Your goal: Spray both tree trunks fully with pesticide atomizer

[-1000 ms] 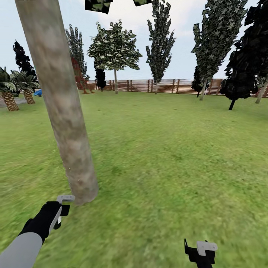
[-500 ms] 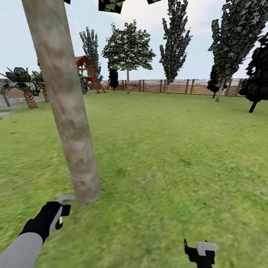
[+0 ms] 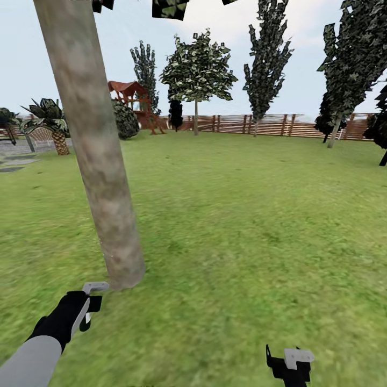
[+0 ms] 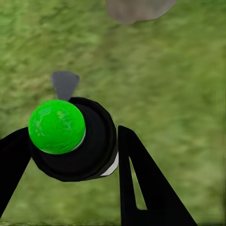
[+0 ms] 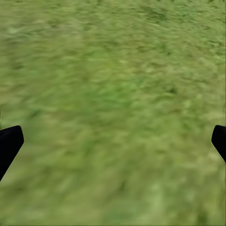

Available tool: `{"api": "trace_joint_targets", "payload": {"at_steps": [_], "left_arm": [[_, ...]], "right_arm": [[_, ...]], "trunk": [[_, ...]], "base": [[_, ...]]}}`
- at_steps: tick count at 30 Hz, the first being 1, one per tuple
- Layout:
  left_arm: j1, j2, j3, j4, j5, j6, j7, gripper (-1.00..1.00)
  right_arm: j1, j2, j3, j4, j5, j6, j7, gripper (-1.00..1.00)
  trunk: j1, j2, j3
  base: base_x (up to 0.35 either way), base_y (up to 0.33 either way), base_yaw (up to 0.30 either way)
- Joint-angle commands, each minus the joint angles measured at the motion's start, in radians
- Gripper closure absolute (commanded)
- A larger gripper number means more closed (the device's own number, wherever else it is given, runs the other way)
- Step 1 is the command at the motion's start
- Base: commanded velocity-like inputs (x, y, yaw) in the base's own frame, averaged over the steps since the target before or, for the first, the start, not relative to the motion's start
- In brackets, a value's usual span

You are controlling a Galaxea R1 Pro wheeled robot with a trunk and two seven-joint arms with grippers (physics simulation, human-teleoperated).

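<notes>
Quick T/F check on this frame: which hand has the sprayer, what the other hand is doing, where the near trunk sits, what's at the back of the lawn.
1. The left hand grips the black atomizer with a round green top. True.
2. The right hand holds a second sprayer. False: its fingers are spread with only green grass between them.
3. The mottled grey-beige tree trunk rises just ahead of the left hand. True.
4. A white brick wall closes the lawn. False: a brown slatted wooden fence does.
</notes>
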Motion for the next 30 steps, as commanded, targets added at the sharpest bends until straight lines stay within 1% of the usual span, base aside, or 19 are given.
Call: {"api": "trace_joint_targets", "payload": {"at_steps": [1,6,14,21,28,30], "left_arm": [[0.0,0.0,0.0,0.0,0.0,0.0,0.0,1.0],[0.0,0.0,0.0,0.0,-0.001,0.0,0.0,1.0],[0.0,-0.001,0.0,0.0,0.0,0.0,0.0,1.0],[0.0,0.0,0.0,0.0,0.0,0.0,0.0,1.0],[0.0,0.0,0.0,0.0,-0.001,0.0,0.0,1.0],[0.0,0.0,0.001,0.0,-0.001,0.0,-0.001,1.0]], "right_arm": [[0.0,0.0,0.0,0.0,0.0,0.0,0.0,-1.0],[0.0,0.0,0.0,0.0,0.0,0.0,0.0,-1.0],[0.0,0.0,0.0,0.0,0.0,0.0,0.0,-1.0],[0.0,0.0,0.0,0.0,0.0,0.001,0.0,-1.0],[0.0,-0.002,0.0,-0.001,-0.001,0.0,-0.001,-1.0],[0.0,-0.003,0.0,-0.001,-0.001,0.0,-0.001,-1.0]], "trunk": [[0.0,0.0,0.0],[0.0,0.0,0.0],[0.0,0.0,0.0],[0.0,0.0,0.0],[0.0,0.0,0.0],[0.0,0.0,0.0]], "base": [[0.0,-0.272,0.276],[0.031,-0.272,0.241],[0.075,-0.272,0.044],[0.031,-0.272,0.234],[0.026,-0.268,0.03],[0.001,-0.109,0.001]]}}
